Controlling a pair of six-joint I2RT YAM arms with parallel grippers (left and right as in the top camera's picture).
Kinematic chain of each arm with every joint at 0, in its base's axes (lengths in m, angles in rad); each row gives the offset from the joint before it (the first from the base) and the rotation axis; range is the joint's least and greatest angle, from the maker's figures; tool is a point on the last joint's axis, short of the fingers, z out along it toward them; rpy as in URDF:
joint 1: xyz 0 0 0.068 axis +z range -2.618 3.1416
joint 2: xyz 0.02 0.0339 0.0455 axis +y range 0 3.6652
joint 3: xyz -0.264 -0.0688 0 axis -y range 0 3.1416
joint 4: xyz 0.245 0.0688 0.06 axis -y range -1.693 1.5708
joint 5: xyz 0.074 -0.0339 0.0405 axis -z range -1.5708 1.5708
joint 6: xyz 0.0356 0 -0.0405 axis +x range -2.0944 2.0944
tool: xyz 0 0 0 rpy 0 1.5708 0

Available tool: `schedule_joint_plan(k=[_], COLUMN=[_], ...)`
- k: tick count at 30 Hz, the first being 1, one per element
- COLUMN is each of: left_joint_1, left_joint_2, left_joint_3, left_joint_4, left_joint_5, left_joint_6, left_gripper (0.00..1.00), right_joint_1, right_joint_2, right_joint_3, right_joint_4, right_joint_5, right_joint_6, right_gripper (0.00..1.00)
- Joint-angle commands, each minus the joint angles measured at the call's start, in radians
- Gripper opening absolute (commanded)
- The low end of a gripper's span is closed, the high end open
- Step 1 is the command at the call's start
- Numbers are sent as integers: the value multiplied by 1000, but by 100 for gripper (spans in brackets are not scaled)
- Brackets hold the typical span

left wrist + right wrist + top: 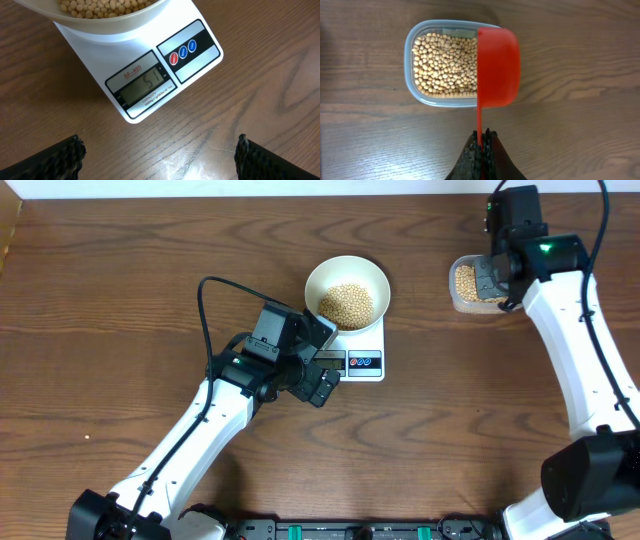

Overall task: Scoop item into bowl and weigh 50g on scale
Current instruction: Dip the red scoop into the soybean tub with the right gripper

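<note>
Overhead, the white bowl (346,270) is seen seated on the scale (366,352) so that the beans (346,305) heaped in it are weighed, with the display and buttons left uncovered at 6 o'clock of the bowl. The left tool (160,162) is held spread wide and empty above the table (250,100) at 8 o'clock of the scale, apparently so that its camera is aimed at the display (145,86). "SF-400" is printed in red above a reading that looks like 51; the finer print and the lettering on the buttons (182,51) cannot be read. At 3 o'clock, well apart, the right tool (482,142) is pressed together on the handle of a red scoop (498,67), held over the 3 o'clock end of the clear tub (409,75), probably so that spills fall back in
</note>
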Motion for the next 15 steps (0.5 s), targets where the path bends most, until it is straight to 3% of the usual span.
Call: schedule_joint_plan(k=[1,6,11,15], left_joint_1=[4,4,4,4], left_joint_2=[-11,-11,-11,-11], left_joint_3=[2,2,2,2], left_joint_4=[0,0,0,0], left_joint_5=[-6,-6,-6,-6], left_joint_6=[-2,-2,-2,-2], left_gripper=[98,98,98,98], right_joint_1=[1,1,3,20], right_joint_2=[19,18,19,19], right_joint_3=[14,14,14,14], right_joint_4=[6,138,449,544], right_joint_5=[55,-85,-446,-487], right_joint_6=[14,39,170,182], right_gripper=[2,1,1,1])
